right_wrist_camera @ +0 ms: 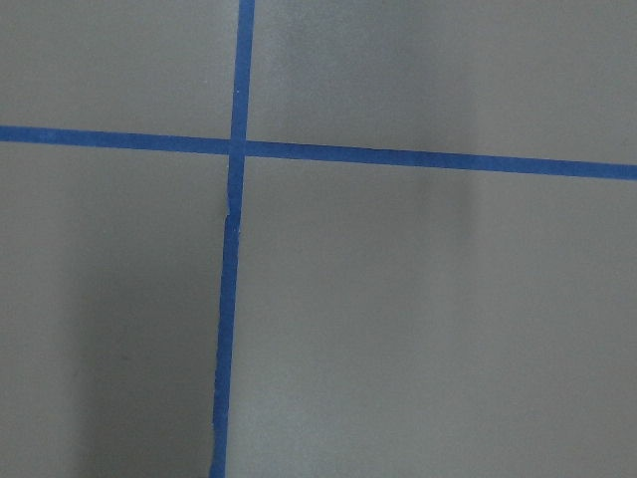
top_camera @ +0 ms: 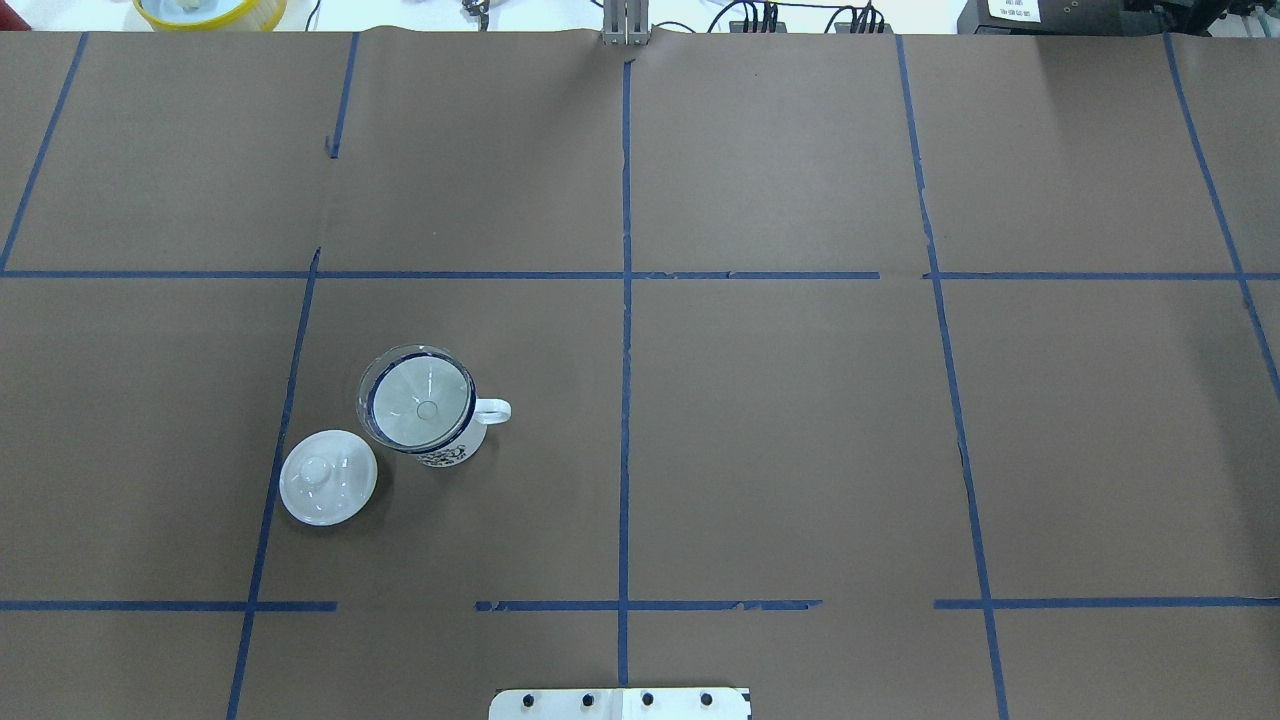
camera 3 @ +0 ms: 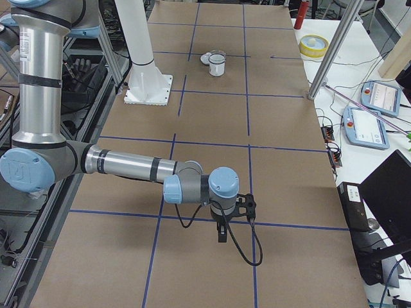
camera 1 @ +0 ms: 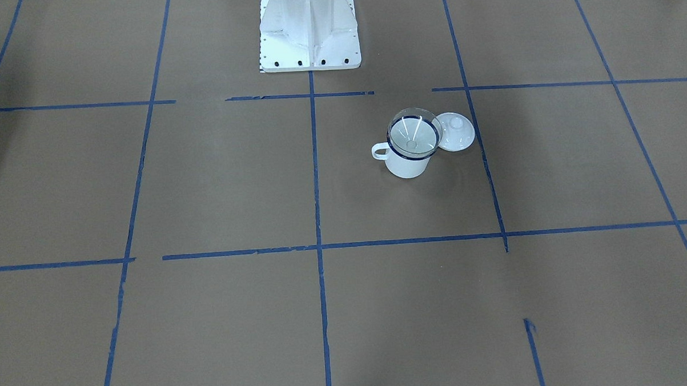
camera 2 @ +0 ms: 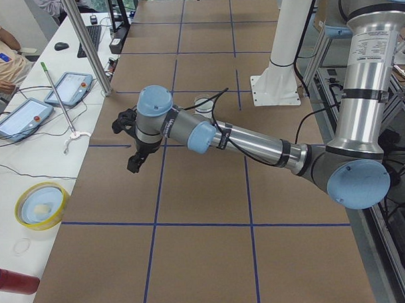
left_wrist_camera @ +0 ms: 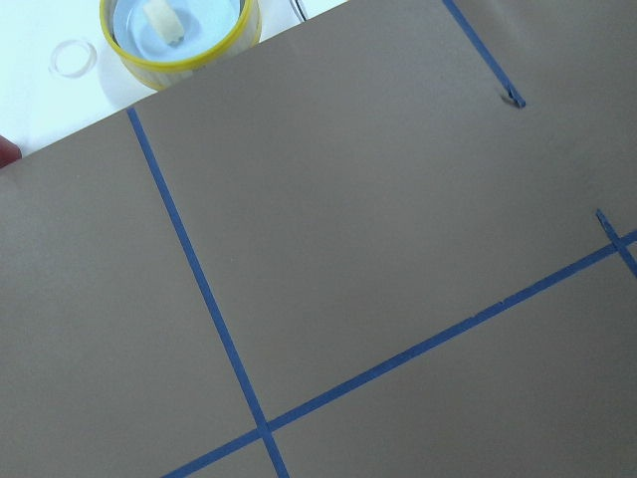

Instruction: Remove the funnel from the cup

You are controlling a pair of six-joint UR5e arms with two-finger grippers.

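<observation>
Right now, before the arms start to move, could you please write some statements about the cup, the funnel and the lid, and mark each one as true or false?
1. The funnel sits in the mouth of the cup. True.
2. The white lid covers the cup. False: it lies on the table beside the cup.
3. The cup's handle points away from the lid. True.
4. A tool grips the funnel. False: the left tool and the right tool hang over the table, well away from the cup.
5. The cup lies on its side. False: it stands upright.
</observation>
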